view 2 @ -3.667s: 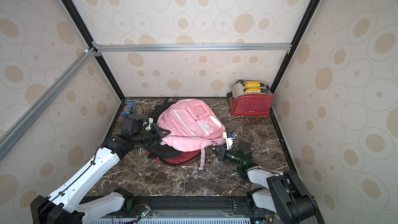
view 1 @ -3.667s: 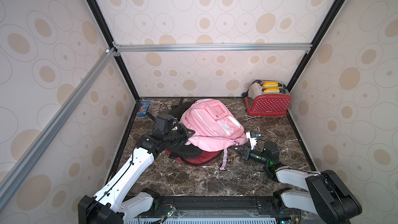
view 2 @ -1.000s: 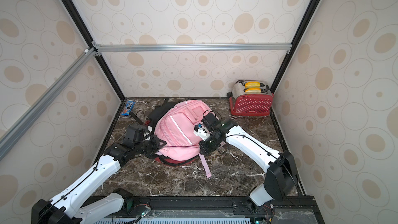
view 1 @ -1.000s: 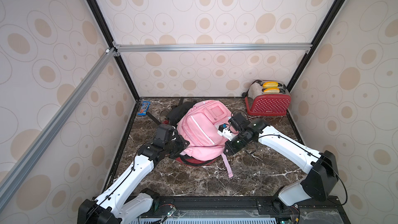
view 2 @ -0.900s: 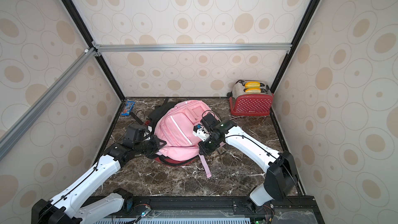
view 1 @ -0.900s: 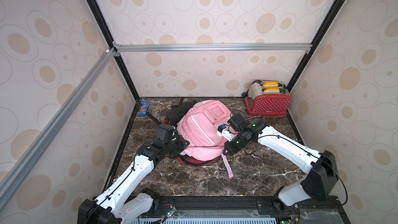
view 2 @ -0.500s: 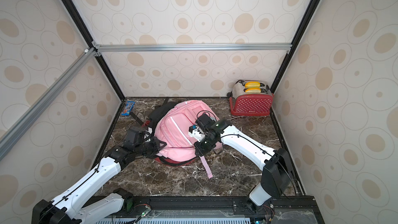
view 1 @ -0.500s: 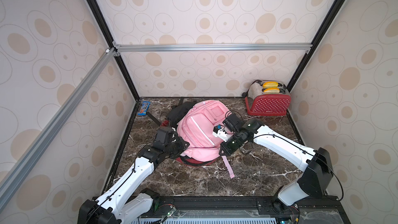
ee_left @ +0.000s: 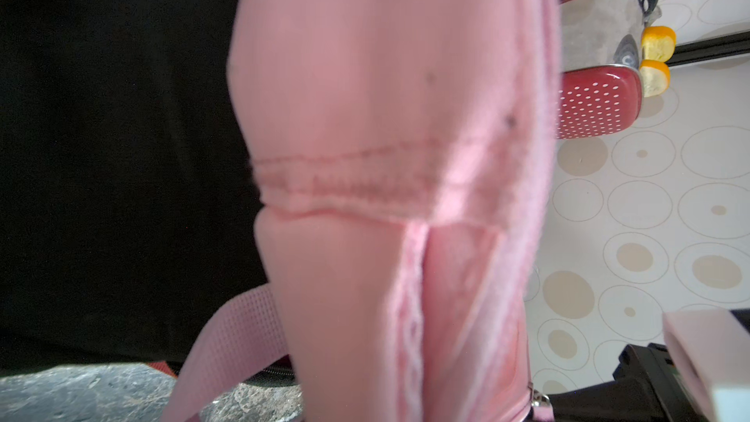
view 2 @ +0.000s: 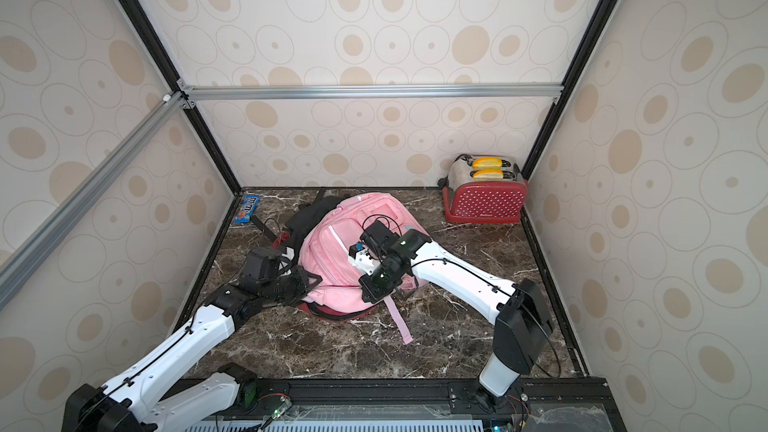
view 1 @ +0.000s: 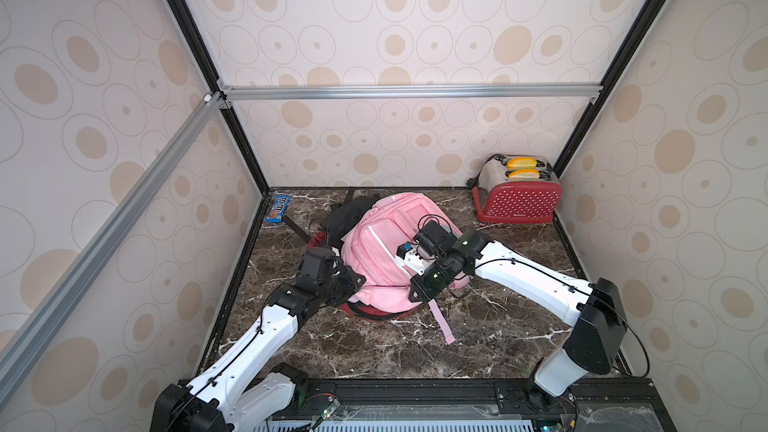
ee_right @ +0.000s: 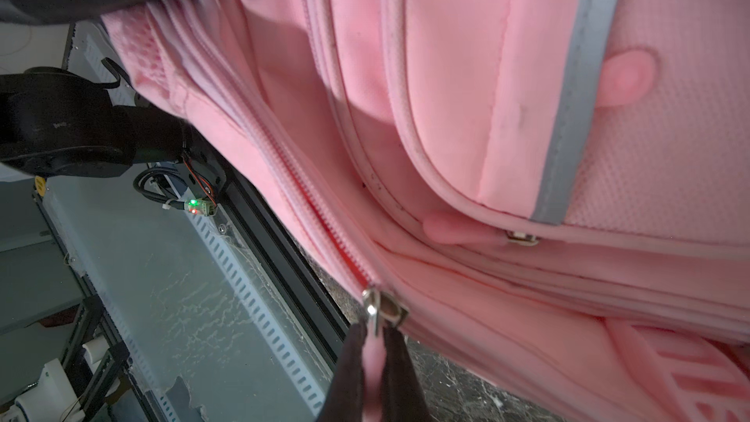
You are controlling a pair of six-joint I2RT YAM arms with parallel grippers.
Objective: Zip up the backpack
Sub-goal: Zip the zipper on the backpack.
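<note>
right wrist: zipper [ee_right: 383, 310] near table edge [ee_right: 337, 298]

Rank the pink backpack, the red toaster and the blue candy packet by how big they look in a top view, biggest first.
Largest to smallest, in a top view:
1. pink backpack, largest even though the arms partly cover it
2. red toaster
3. blue candy packet, clearly the smallest

Both top views look down from high; wrist cameras hug the backpack [ee_right: 446, 75].
</note>
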